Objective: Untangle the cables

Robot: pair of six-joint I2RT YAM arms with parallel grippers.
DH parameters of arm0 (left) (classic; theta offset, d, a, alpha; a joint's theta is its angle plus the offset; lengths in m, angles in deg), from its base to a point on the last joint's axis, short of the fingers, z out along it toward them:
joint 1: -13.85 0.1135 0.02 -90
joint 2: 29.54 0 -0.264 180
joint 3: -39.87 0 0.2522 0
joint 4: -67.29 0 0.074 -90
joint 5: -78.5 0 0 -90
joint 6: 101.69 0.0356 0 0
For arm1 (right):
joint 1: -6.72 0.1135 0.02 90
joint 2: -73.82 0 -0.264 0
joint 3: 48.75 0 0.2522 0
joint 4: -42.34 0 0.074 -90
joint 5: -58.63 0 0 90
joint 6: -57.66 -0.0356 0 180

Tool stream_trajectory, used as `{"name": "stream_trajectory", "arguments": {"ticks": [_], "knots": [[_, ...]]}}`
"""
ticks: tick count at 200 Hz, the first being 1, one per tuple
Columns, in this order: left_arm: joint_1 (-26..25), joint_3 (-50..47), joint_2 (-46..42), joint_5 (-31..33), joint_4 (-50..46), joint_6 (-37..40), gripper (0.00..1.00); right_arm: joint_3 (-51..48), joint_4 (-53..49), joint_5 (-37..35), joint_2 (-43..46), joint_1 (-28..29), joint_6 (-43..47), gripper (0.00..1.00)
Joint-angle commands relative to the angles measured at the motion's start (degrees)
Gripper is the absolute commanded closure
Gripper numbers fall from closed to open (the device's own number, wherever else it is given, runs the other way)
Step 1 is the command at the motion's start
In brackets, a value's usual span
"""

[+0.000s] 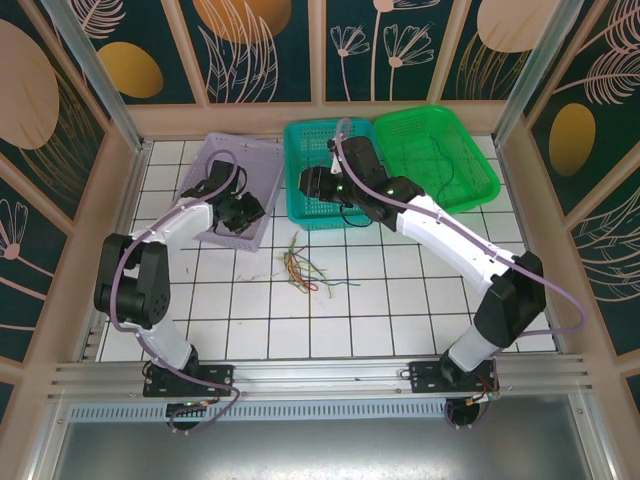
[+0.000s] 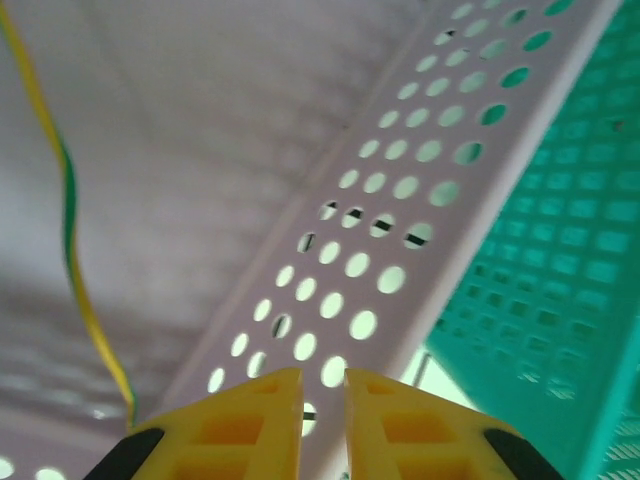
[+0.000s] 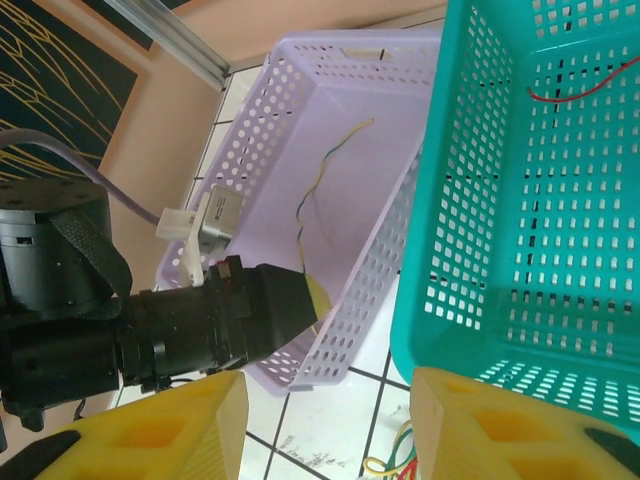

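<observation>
A tangle of green, yellow and red cables [image 1: 300,265] lies on the white tiles between the arms; its edge, the cable bundle [image 3: 395,462], shows between the right gripper's fingers. A yellow-green cable [image 2: 70,250] lies loose in the lavender basket [image 1: 225,160], also seen as the yellow-green cable [image 3: 310,200]. My left gripper [image 1: 240,213] is down inside that basket near its right wall. Its jaws [image 2: 323,375] stand a narrow slit apart with nothing between them. My right gripper [image 1: 310,183] hovers by the teal basket's left side, about half open [image 3: 328,390] and holding nothing.
The teal basket [image 1: 300,130] holds a thin red cable [image 3: 580,92]. The green basket [image 1: 490,175] at the back right holds a dark cable [image 1: 440,165]. The three baskets stand side by side along the back wall. Wooden walls close in the tiled table.
</observation>
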Motion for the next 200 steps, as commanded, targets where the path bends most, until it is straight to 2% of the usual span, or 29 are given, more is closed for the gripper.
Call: {"name": "stream_trajectory", "arguments": {"ticks": [1, 56, 96, 120, 138, 150, 164, 180, 200], "knots": [[-1.77, 0.24, 1.18, -3.29, 4.89, -5.24, 0.81, -2.28, 1.15, -0.25, 2.55, -0.77, -0.98, 0.53], [-4.18, 1.44, 3.68, -5.73, 9.72, -9.88, 0.83, -7.46, 0.64, -0.36, 6.53, -1.46, -0.59, 0.54], [-4.2, -0.98, 1.63, -7.29, 14.85, -13.56, 0.84, -17.69, -1.09, -1.19, 11.65, 0.31, 2.28, 0.54], [-4.18, 0.12, 0.2, -2.9, 8.71, -11.47, 0.85, -24.63, -3.04, -2.31, 14.16, 3.66, 5.45, 0.54], [-4.18, 0.73, -4.44, 4.64, 2.43, -9.11, 0.75, -27.87, -4.62, -3.91, 14.22, 7.59, 7.97, 0.54], [-4.18, 0.66, -7.5, 9.72, -1.18, -7.78, 0.72, -29.17, -4.6, -4.96, 13.38, 10.72, 9.99, 0.53], [-4.18, -0.3, -11.1, 13.3, -4.15, -6.76, 0.65, -29.59, -4.01, -6.02, 11.27, 14.63, 12.36, 0.52], [-4.18, -2.34, -14.65, 13.32, -6.4, -6.27, 0.6, -28.36, -3.37, -9.11, 7.49, 18.03, 15.0, 0.5], [-4.18, -8.11, -19.75, 7.94, -5.27, -8.72, 0.59, -25.83, -1.91, -9.87, 2.25, 19.8, 16.62, 0.48]]}}
